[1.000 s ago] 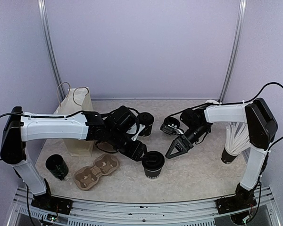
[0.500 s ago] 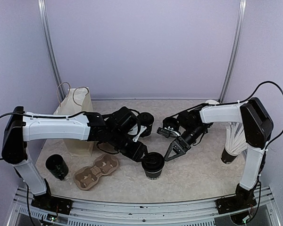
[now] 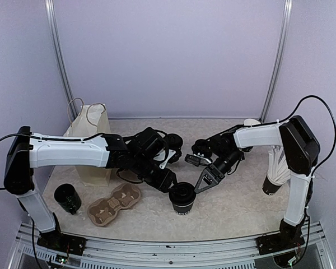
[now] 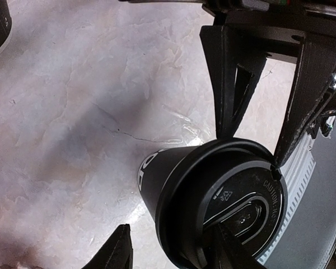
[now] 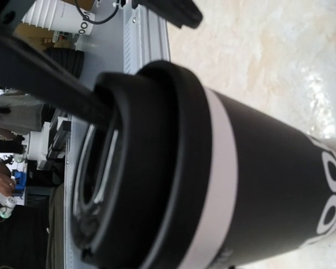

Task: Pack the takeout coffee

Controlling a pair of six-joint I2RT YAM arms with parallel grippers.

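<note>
your coffee cup (image 3: 182, 199) upright near the table (image 3: 229, 208) front edge, left gripper (image 3: 169, 181) spread around it, right gripper (image 3: 204, 181) spread too, fingertips (image 4: 285, 140) on the lid (image 4: 229, 196)

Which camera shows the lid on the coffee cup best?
The left wrist view: the lid shows its top face and raised print up close. The right wrist view shows it side-on; the top view shows it small.
</note>
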